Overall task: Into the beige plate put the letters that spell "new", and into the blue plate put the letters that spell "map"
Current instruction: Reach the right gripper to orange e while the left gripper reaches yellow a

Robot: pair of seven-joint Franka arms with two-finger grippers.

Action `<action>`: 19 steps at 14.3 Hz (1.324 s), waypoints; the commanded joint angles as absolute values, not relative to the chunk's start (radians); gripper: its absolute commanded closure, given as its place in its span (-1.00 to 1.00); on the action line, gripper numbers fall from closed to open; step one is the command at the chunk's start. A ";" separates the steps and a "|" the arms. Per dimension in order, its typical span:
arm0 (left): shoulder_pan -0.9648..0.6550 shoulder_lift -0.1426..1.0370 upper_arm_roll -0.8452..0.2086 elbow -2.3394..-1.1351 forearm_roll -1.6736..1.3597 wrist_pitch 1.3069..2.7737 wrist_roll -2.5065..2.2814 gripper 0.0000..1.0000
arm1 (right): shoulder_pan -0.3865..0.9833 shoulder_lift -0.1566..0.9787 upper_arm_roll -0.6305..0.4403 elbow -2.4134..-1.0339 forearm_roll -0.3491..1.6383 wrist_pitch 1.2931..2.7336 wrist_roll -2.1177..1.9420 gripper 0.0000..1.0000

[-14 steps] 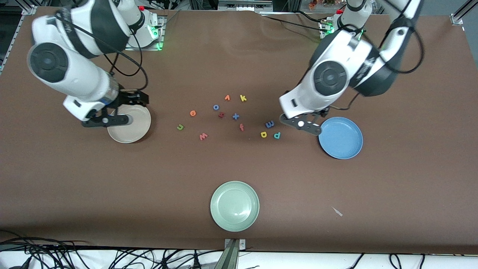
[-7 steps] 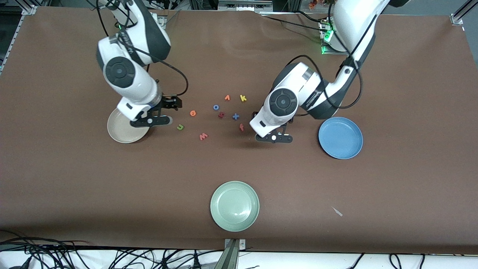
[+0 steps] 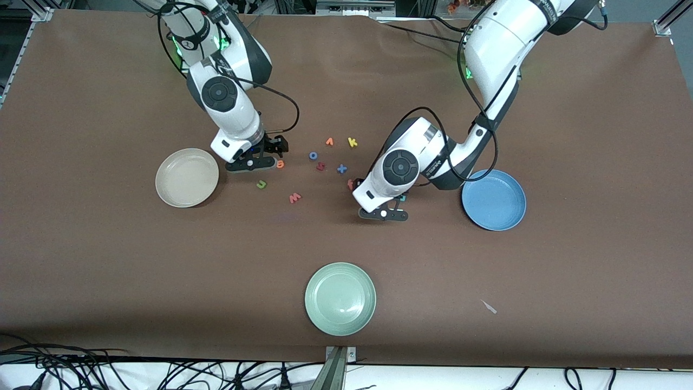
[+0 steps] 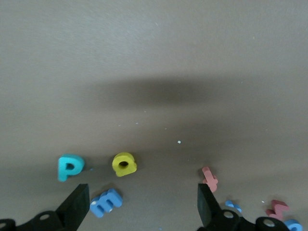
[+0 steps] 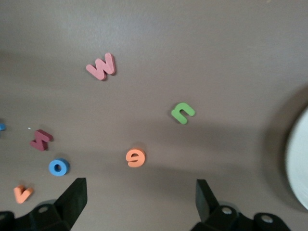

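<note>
In the right wrist view the orange e (image 5: pixel 135 157), green n (image 5: pixel 182 113) and salmon w (image 5: pixel 101 66) lie loose on the table. My right gripper (image 5: pixel 139 197) hangs open just beside the e (image 3: pixel 280 163), past the beige plate (image 3: pixel 187 177). The left wrist view shows the blue m (image 4: pixel 106 202), yellow a (image 4: pixel 124 164) and teal p (image 4: pixel 70 167) flat on the cloth. My left gripper (image 4: pixel 142 204) is open low over them, the m close to one finger (image 4: pixel 79 204). In the front view that hand (image 3: pixel 383 214) covers them except a bit of the p (image 3: pixel 401 198). The blue plate (image 3: pixel 494 199) stands empty.
Spare letters lie mid-table: orange v (image 3: pixel 329 142), yellow k (image 3: pixel 352 142), blue o (image 3: pixel 313 155), dark red h-like letter (image 3: pixel 321 167), blue x (image 3: pixel 341 169), salmon f-like piece (image 3: pixel 350 184). A pale green plate (image 3: pixel 340 298) sits nearest the front camera.
Both arms swung in toward the letters. The right gripper left the beige plate for the e. The left gripper moved from beside the blue plate to over m, a and p.
</note>
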State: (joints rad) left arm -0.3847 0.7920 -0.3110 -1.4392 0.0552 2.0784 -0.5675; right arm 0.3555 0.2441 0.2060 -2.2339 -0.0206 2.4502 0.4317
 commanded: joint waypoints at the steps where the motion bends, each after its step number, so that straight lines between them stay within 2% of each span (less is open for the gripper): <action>1: -0.411 0.822 -0.304 -1.433 0.155 2.092 -0.563 -0.67 | 0.383 0.296 0.206 -2.258 -0.044 2.545 0.445 -1.00; 4: -0.411 0.827 -0.302 -1.446 0.160 2.086 -0.563 -0.60 | 0.391 0.345 0.206 -2.261 -0.066 2.609 0.446 -1.00; 5: -0.411 0.828 -0.301 -1.450 0.160 2.086 -0.563 -0.52 | 0.394 0.359 0.206 -2.267 -0.071 2.631 0.446 -1.00; 9: -0.408 0.838 -0.298 -1.448 0.161 2.083 -0.563 -0.51 | 0.394 0.394 0.198 -2.267 -0.089 2.678 0.445 -0.98; 12: -0.411 0.864 -0.290 -1.439 0.211 2.095 -0.564 -0.48 | 0.394 0.413 0.198 -2.266 -0.092 2.680 0.446 -0.71; 13: -0.410 0.864 -0.290 -1.442 0.216 2.094 -0.565 -0.41 | 0.394 0.416 0.198 -2.267 -0.092 2.678 0.445 -0.64; 14: -0.410 0.862 -0.290 -1.445 0.216 2.094 -0.565 -0.32 | 0.394 0.417 0.198 -2.266 -0.092 2.678 0.445 -0.53; 16: -0.410 0.864 -0.290 -1.445 0.216 2.094 -0.557 0.01 | 0.394 0.425 0.196 -2.264 -0.092 2.680 0.445 -0.39; 18: -0.410 0.861 -0.291 -1.442 0.206 2.092 -0.566 0.52 | 0.394 0.426 0.196 -2.264 -0.109 2.680 0.445 -0.30; 19: -0.410 0.858 -0.291 -1.442 0.204 2.088 -0.571 0.68 | 0.394 0.426 0.195 -2.264 -0.110 2.680 0.445 -0.22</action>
State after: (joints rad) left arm -0.4043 0.8632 -0.2960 -1.4444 0.1893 2.0851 -0.5665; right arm 0.3897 0.4230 0.2012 -2.2609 -0.0846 2.6605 0.4317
